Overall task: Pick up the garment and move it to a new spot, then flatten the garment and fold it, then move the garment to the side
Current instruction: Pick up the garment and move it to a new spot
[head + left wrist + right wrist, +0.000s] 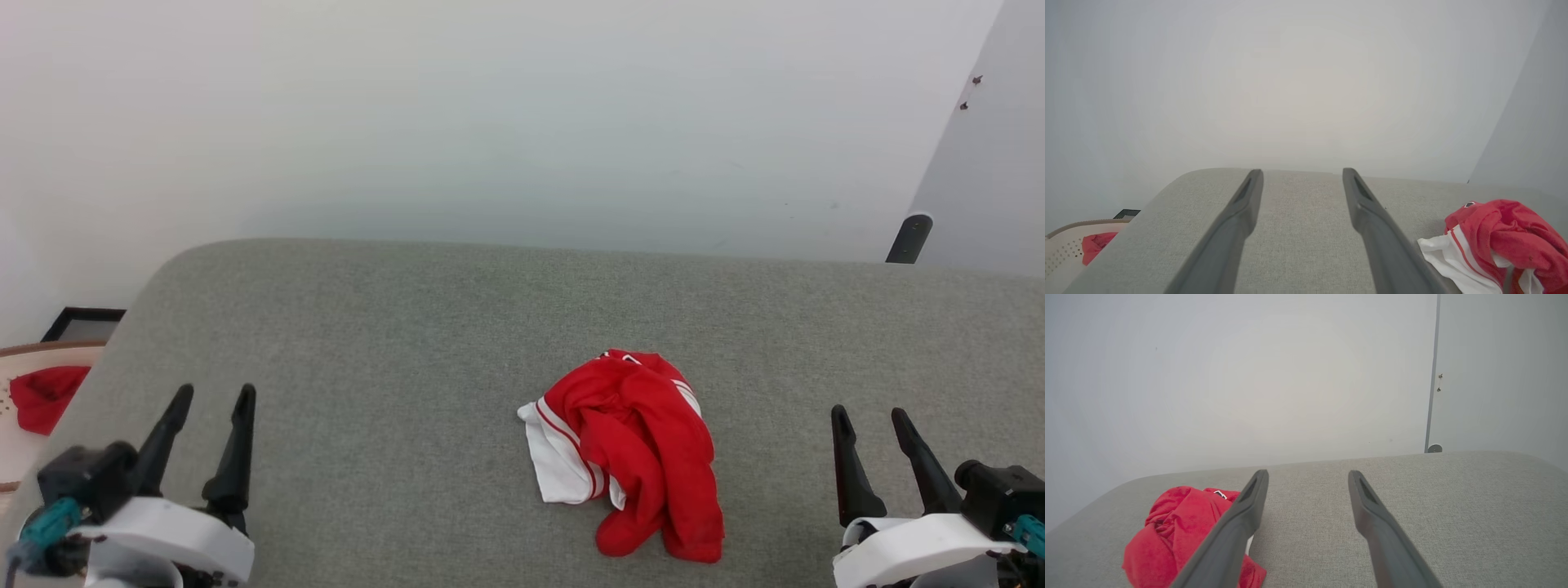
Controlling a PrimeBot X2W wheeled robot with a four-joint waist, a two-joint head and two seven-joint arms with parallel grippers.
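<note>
Garment [637, 453]: likely soft, light, limp heap; left of right gripper [868, 413], well right of left gripper [214, 394]. Both wide, empty. Pinch raised red fold.

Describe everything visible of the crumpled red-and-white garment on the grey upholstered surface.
The red-and-white garment lies crumpled on the grey upholstered surface, right of centre in the head view. Matte cloth: mostly red folds, a white panel with striped trim at its left, a small dark print at its far edge. Only the surface touches it; the open left gripper and right gripper stand apart.
</note>
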